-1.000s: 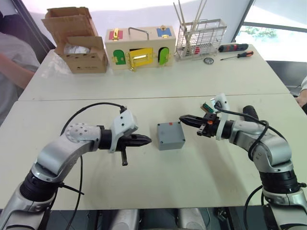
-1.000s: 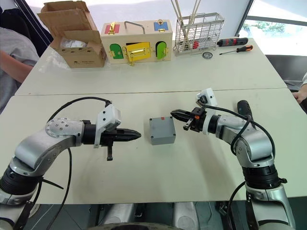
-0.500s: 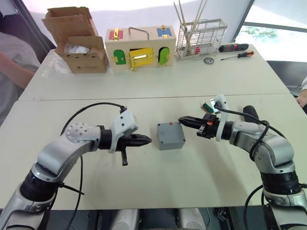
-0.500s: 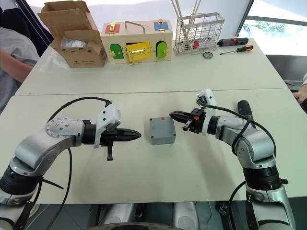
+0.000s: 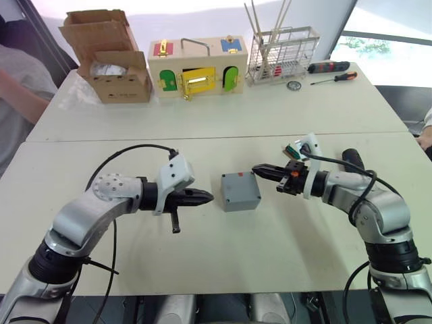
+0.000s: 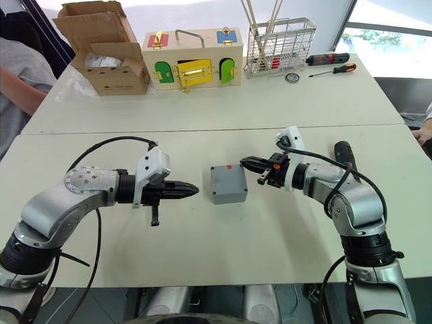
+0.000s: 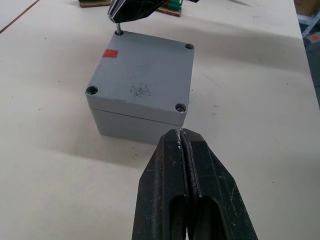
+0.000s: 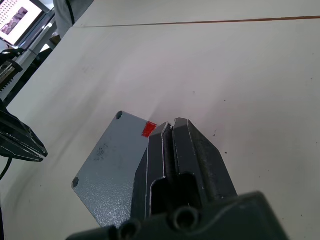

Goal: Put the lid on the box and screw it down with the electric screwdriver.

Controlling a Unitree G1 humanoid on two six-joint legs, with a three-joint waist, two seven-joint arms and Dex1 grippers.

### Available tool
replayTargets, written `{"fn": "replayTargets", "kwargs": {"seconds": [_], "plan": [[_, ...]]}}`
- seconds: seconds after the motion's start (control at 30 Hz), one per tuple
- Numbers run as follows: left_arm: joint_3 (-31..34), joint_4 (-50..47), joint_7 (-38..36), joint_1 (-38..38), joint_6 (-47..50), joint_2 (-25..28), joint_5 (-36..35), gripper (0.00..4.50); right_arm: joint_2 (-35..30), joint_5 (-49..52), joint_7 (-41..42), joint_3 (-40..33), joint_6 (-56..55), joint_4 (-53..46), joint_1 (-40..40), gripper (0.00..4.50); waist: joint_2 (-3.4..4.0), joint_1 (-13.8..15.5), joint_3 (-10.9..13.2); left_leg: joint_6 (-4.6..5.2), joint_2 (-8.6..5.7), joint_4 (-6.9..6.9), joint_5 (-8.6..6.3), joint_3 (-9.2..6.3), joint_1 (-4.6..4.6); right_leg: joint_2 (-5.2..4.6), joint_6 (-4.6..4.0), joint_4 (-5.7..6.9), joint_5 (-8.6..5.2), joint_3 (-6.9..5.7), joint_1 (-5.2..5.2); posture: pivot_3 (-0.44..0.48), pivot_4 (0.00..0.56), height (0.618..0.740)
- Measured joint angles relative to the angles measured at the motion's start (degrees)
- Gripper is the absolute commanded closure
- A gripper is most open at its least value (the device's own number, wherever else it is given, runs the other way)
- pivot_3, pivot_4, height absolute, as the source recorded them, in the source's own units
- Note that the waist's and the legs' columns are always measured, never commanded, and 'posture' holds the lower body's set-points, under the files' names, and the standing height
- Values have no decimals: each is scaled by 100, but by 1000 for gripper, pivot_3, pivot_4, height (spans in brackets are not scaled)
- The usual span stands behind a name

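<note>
Here's the table (image 5: 283,250), big and pale, with the action right at its middle. At the far edge sit a cardboard carton (image 5: 108,57), a wooden latch box (image 5: 197,65) and a wire rack (image 5: 280,54), with two hand screwdrivers (image 5: 331,71) beside it, all well apart from the work.

The left gripper (image 5: 206,198) hangs just beside the box (image 5: 240,191), fingers pressed together, holding nothing. The right gripper (image 5: 260,169) hovers at the box's far right corner, fingers (image 8: 172,150) likewise pressed together, with a thin metal pin under its tip reaching the corner screw hole (image 7: 120,33).

The lid (image 7: 142,75) is already seated flush on the box, red mark on its far edge. So that half looks done. What's left, I'd judge, is the screwing: the electric screwdriver (image 5: 351,159) lies on the table by the right forearm, untouched, and whether any corner holes hold screws is too small to tell.
</note>
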Motion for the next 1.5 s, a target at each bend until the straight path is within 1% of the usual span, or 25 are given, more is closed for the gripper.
{"fn": "replayTargets", "kwargs": {"seconds": [0.2, 0.23, 0.27, 0.33, 0.37, 0.43, 0.47, 0.5, 0.53, 0.57, 0.63, 0.77, 0.83, 0.87, 0.93, 1.03, 1.1, 1.17, 1.2, 1.3, 1.4, 1.5], "plan": [[0, 0, 0, 0, 0, 0, -1, 4500, -8, -110, 71, 119, -41, 42, 0, 4463, 0, -1, 0, 0, 0, 0, 0, 0, 0, 0, 0, 0, 0, 0, 0, 0, 150, 734], [0, -1, -1, 0, 0, 1, -2, 4500, -14, -162, 91, 158, -67, 42, 0, 4219, 0, -1, 0, 0, 0, 0, 0, 0, 0, 0, 0, 0, 0, 0, 0, 0, 150, 734], [0, -1, -2, 0, 0, 1, -3, 4500, -22, -201, 107, 187, -91, 42, 0, 3945, 0, -1, 0, 0, 0, 0, 0, 0, 0, 0, 0, 0, 0, 0, 0, 0, 150, 734], [2, -5, -5, 0, 2, 0, -21, 4500, -47, -247, 187, 266, -188, 42, 0, 3165, 0, -1, 0, 0, 0, 0, 0, 0, 0, 0, 0, 0, 0, 0, 0, 0, 150, 734], [4, -9, -4, -1, 4, -1, -33, 4500, -53, -258, 222, 289, -220, 41, -1, 2551, 0, -1, 0, 0, 0, 0, 0, 0, 0, 0, 0, 0, 0, 0, 0, 0, 150, 734], [25, -21, 0, -11, 11, -32, -102, 4500, -82, -312, 287, 351, -250, 46, -2, 1648, 0, 4, 0, 0, 0, 0, 0, 0, 0, 0, 0, 0, 0, 0, 0, 0, 150, 734], [29, -28, 2, -11, 14, -33, -126, 4500, -103, -324, 296, 360, -249, 53, -2, 1061, 0, 4, 0, 0, 0, 0, 0, 0, 0, -1, 0, 0, 0, 0, 0, 0, 150, 734], [32, -40, 7, -21, 20, -33, -143, 4500, -146, -355, 313, 362, -250, 56, -4, 757, 0, 3, 0, 0, 0, 0, 0, 0, 0, -1, 0, 0, 0, 0, 0, 0, 150, 734], [33, -48, 9, -35, 21, -35, -152, 4500, -211, -372, 327, 362, -248, 65, -10, 351, 0, 4, 0, 0, 0, 0, 0, 0, 0, 0, 0, 0, 0, 0, 0, 0, 150, 734], [33, -53, 6, -62, 21, -37, -159, 4500, -324, -401, 351, 360, -213, 74, -53, 84, 1, 5, 0, 0, -1, 1, 0, 0, -1, -1, 0, 0, 0, 0, 0, 0, 150, 734], [33, -65, -10, -132, 16, -57, -193, 4500, -765, -335, 489, 261, -20, 67, -231, 37, 2, 16, 1, 0, -3, 2, 0, 1, -2, -2, 0, -1, 0, 0, 0, 0, 150, 734], [10, -101, -156, -250, -36, -120, -268, 4500, -1813, 270, 996, -527, 713, 79, -706, 37, 2, 18, 2, 2, 0, 1, -1, 1, -4, -1, 0, -5, 0, -2, 1, 0, 150, 734], [-108, -136, -319, -400, -149, -171, -270, 4500, -2697, 371, 1355, -682, 1029, 347, -977, 37, 2, 35, 2, 5, 0, 0, -3, 2, -3, -2, -1, -7, 0, -5, 3, 0, 150, 734], [-182, -194, -402, -434, -213, -175, -271, 4500, -3124, 303, 1528, -671, 1110, 538, -997, 37, -1, 38, 0, 18, 3, 1, -11, 4, -2, 0, -1, -10, -1, -7, 6, 0, 150, 734], [-295, -244, -499, -452, -256, -216, -266, 4500, -3526, 145, 1786, -546, 1135, 822, -967, 37, -1, 9, 0, 24, 2, 2, -14, 11, -1, -2, -1, -9, -1, -4, 7, 0, 150, 734], [-568, -369, -646, -485, -419, -266, -219, 4500, -4195, -106, 2319, 173, 1350, 1250, -902, 37, 2, -17, 1, 24, 3, 1, -14, 20, -1, -3, -1, -8, -1, 1, 2, 0, 150, 734], [-681, -400, -696, -507, -504, -269, -150, 4500, -4290, -337, 2405, 544, 1485, 1525, -1126, 37, 5, -41, 1, 24, 4, 1, -14, 25, 1, -2, -1, -7, -1, 5, 0, 0, 150, 734], [-736, -409, -719, -536, -605, -278, -65, 4500, -4267, -768, 2405, 1128, 1676, 2051, -1719, 37, 15, -43, 1, 24, 4, 2, -14, 27, 1, -3, -1, -6, -1, 7, -1, 0, 150, 734], [-819, -436, -715, -570, -651, -298, 4, 4500, -4236, -1036, 2466, 1511, 1906, 2540, -2147, 37, 16, -25, 1, 22, 3, 1, -13, 27, 0, -3, -1, -8, -1, 6, -1, 0, 150, 734], [-984, -556, -638, -541, -667, -423, 126, 4500, -4047, -1420, 2864, 2210, 2276, 3333, -2805, 37, 13, -3, 3, 19, 3, 0, -11, 24, -5, -2, -1, -17, -1, 4, -1, 0, 150, 734], [-1099, -626, -467, -370, -653, -504, 210, 4500, -3731, -1922, 3268, 2994, 2245, 4081, -3086, 37, 13, -2, 3, 19, 0, 3, -11, 26, -7, -6, -1, -16, -1, 6, -1, 0, 150, 734], [-1096, -689, -295, -220, -597, -512, 230, 4500, -3500, -2353, 3549, 3423, 2027, 4753, -3270, 37, 16, 2, 4, 17, -1, 5, -10, 24, -6, -6, -1, -10, -1, 5, -3, 0, 150, 734]]}}
